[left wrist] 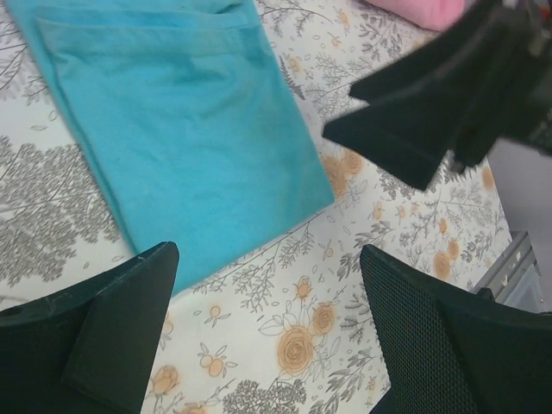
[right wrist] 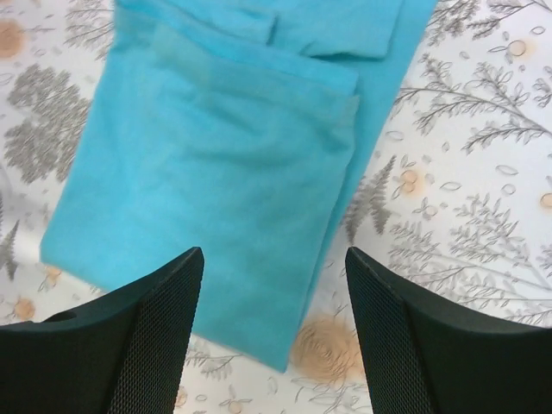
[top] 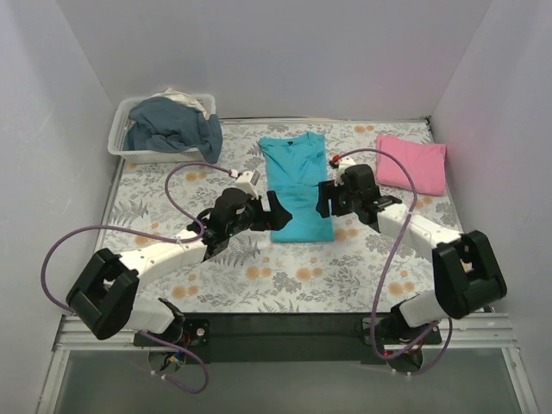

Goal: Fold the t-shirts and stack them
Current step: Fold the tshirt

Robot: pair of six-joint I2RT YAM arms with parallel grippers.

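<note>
On my feed the left arm [top: 164, 254] and right arm [top: 414, 226] are built alike: white link shells, bulky black joint housings, a purple cable [top: 376, 289] looping off each. The left gripper [top: 274, 212] and right gripper [top: 324, 199] are black, with wedge-shaped fingers [right wrist: 147, 345] mesh-textured inside.

Pink t-shirt [left wrist: 414, 9] cropped at top edge; turquoise t-shirt [left wrist: 172, 129] likewise

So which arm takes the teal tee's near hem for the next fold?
Both, probably: the right tool, open, straddles the teal tee at its hem; the left tool, also open, sits over the hem's left corner.
</note>
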